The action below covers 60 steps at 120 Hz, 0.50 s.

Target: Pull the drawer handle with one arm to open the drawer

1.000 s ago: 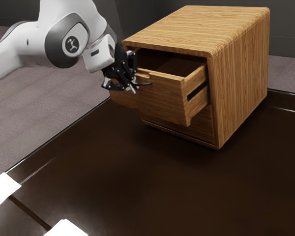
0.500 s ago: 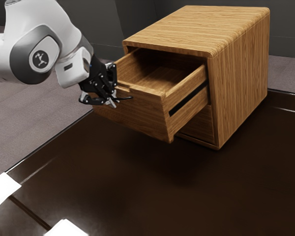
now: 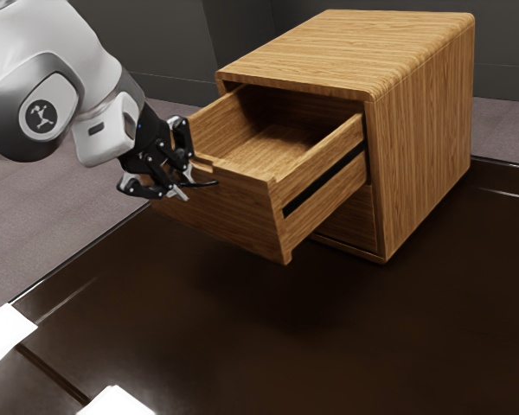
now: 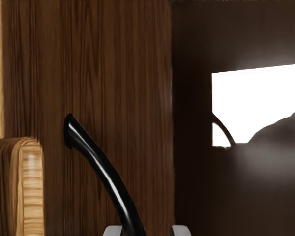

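A wooden cabinet (image 3: 415,112) stands on the dark table (image 3: 329,337). Its top drawer (image 3: 242,203) is pulled well out toward the exterior view's left, and its inside is bare. The lower drawer (image 3: 355,225) sits flush. My black gripper (image 3: 182,179) is at the top drawer's front, shut on the thin black handle (image 3: 205,182). In the wrist view the curved handle (image 4: 96,164) runs across the drawer's wood front (image 4: 108,69) and down between my fingers.
Two white flat pieces (image 3: 2,333) (image 3: 117,402) lie at the table's near left corner. The table's glossy surface (image 4: 196,187) shows a bright white reflection (image 4: 258,103) below the drawer front. Grey floor lies beyond the table's left edge.
My arm has drawn back toward the exterior view's left with the handle, and the top drawer has slid much farther out of the cabinet.
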Available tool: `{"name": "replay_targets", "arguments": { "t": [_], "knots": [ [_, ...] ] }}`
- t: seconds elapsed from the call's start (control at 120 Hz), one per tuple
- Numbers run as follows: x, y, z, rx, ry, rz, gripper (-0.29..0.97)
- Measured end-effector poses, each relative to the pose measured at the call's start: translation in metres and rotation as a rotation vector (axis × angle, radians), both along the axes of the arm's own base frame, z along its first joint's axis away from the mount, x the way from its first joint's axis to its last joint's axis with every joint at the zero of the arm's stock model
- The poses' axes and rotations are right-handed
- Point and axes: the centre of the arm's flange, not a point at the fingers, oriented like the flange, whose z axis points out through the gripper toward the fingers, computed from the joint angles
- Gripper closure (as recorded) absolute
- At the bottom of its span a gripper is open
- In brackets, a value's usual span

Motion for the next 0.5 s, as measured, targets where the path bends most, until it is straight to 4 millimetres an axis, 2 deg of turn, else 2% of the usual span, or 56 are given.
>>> {"name": "replay_targets", "arguments": {
  "t": [0.117,0.183,0.217,0.292,0.333,0.392,0.45,0.5],
  "knots": [
    [-0.014,-0.002,0.019,0.004,-0.028,-0.001,0.52],
    [-0.027,-0.003,0.041,0.006,-0.061,-0.002,0.49],
    [-0.038,-0.005,0.069,0.01,-0.104,-0.001,0.48],
    [-0.055,-0.012,0.151,0.028,-0.212,0.038,0.41],
    [-0.054,-0.012,0.176,0.015,-0.21,0.112,0.33],
    [-0.054,-0.009,0.184,-0.034,-0.172,0.25,0.25],
    [-0.056,-0.01,0.182,-0.085,-0.125,0.375,0.19],
    [-0.057,-0.019,0.177,-0.099,-0.084,0.46,0.15]
  ]
}}
